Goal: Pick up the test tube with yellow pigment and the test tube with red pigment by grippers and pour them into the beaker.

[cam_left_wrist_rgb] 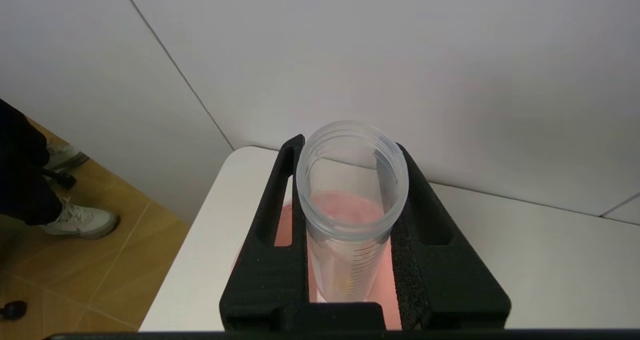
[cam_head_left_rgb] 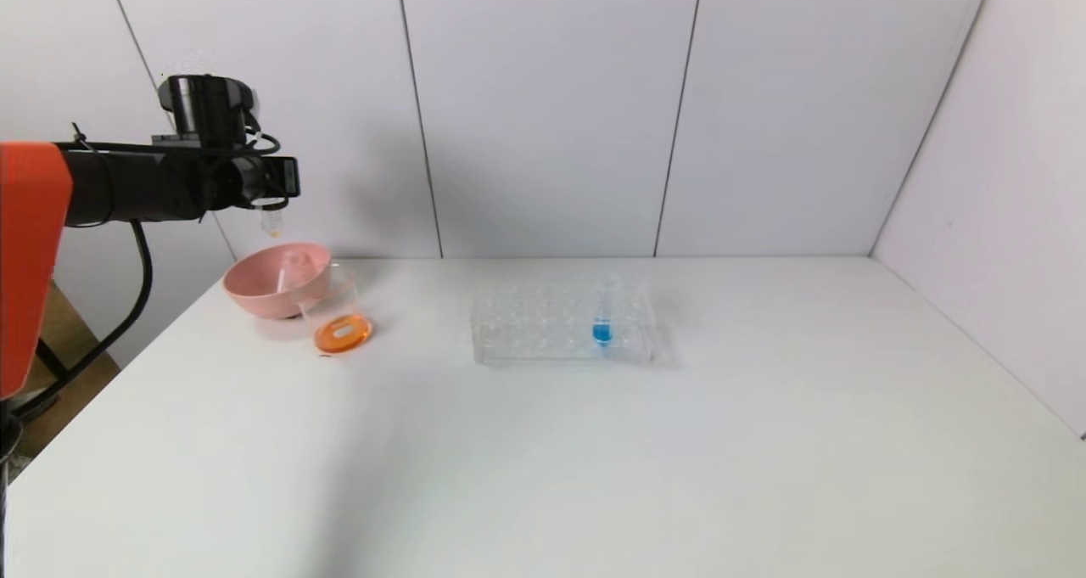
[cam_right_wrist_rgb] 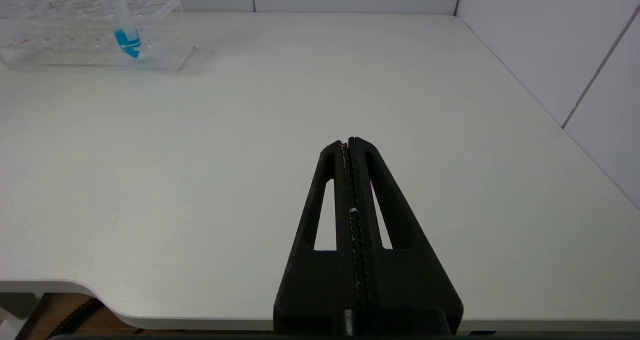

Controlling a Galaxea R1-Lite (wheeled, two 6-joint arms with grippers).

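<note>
one tube (cam_left_wrist_rgb: 350,215) clamped in left pincer (cam_left_wrist_rgb: 350,180) above pink bowl (cam_head_left_rgb: 276,279) (contents unclear); right pincer (cam_right_wrist_rgb: 348,143) shut, empty.

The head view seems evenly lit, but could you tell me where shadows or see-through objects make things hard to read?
Head view: soft shadows beside the rack and bowl; the clear beaker nearly vanishes above its orange liquid. Left wrist view: the bowl's pink tints the tube in the left tool.

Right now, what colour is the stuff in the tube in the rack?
Blue. The tube in the clear rack shows best in the right wrist view.
</note>
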